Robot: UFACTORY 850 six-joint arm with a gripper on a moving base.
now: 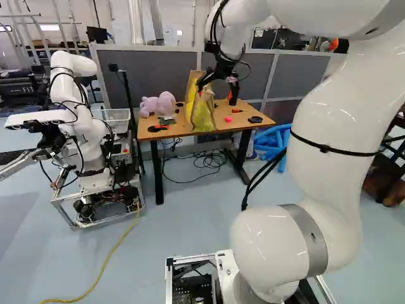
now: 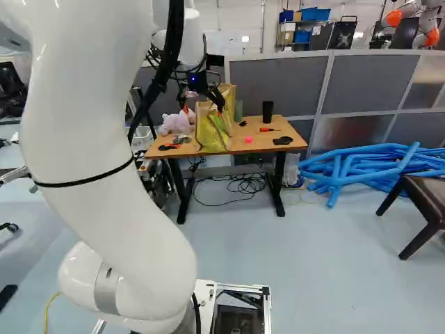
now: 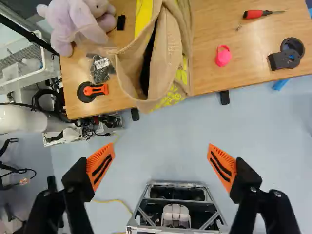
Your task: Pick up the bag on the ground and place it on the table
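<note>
Bag (image 1: 204, 118) stood upright on table (image 1: 239, 125).
Gripper (image 1: 216, 96) fingers are spread wide near it, nothing gripped.

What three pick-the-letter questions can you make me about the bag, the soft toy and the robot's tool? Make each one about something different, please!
1. Where does the bag stand?
A) on a chair
B) on the table
C) on the floor

2. What colour is the soft toy beside the bag?
A) green
B) black
C) pale purple

3. How is the robot's tool?
A) open
B) shut
C) gripping the bag

Right letters:
1: B, since both base views show the bag up on the wooden top.
2: C, since its fur looks pale purple in the wrist view.
3: A, since the orange pads stand wide apart with nothing gripped between them.
</note>
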